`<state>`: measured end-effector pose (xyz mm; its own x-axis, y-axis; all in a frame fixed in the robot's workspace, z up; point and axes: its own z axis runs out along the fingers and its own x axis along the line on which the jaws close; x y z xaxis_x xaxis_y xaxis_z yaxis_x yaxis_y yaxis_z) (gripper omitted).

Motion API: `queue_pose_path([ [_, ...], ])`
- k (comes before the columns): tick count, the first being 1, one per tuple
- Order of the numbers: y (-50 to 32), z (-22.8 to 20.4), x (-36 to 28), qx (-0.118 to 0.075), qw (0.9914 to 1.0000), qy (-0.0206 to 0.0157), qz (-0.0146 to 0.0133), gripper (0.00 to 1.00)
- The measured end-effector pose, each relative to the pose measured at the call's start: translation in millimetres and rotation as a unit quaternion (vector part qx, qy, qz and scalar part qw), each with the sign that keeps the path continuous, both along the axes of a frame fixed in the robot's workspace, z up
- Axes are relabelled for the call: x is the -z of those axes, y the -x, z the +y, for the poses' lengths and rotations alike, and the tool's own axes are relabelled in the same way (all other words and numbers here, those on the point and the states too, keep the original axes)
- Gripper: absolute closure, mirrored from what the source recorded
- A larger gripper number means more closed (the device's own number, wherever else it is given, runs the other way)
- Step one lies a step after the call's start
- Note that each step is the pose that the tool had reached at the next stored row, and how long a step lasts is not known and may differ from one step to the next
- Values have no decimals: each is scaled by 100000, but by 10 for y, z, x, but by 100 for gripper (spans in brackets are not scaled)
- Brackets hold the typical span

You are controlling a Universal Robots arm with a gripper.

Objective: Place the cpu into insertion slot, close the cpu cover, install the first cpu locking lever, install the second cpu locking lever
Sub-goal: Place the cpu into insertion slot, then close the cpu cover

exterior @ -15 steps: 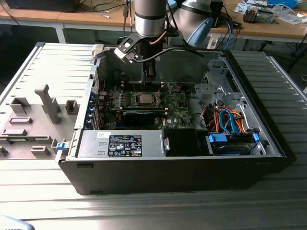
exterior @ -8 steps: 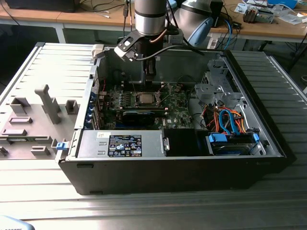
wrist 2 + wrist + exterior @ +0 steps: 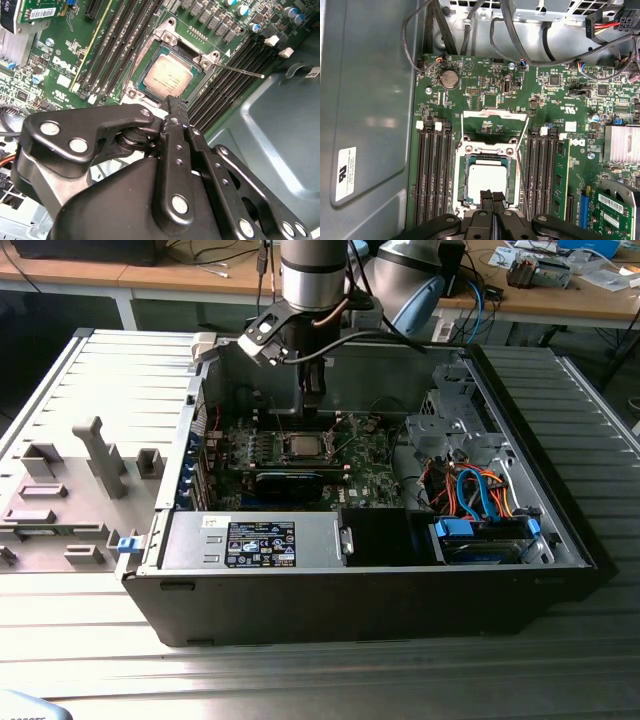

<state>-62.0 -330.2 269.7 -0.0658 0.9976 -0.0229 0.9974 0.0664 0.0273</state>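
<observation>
The gripper (image 3: 492,195) hangs inside the open computer case (image 3: 350,610), low over the green motherboard (image 3: 485,95); its two black fingertips (image 3: 486,197) are pressed together with nothing between them, over one edge of the cpu (image 3: 487,180); whether they touch it I cannot tell; the cpu lies flat in its socket (image 3: 485,148), silver top up, between rows of memory slots (image 3: 432,175); a thin lever rod (image 3: 240,70) sticks out beside the socket.
</observation>
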Motion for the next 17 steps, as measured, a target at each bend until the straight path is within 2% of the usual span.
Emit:
queue_pose_path([
  [8,0,0,-39,-2,100000,5,1,89],
  [13,0,0,-103,0,100000,2,1,89],
  [17,-13,0,-108,2,100000,-22,2,89],
])
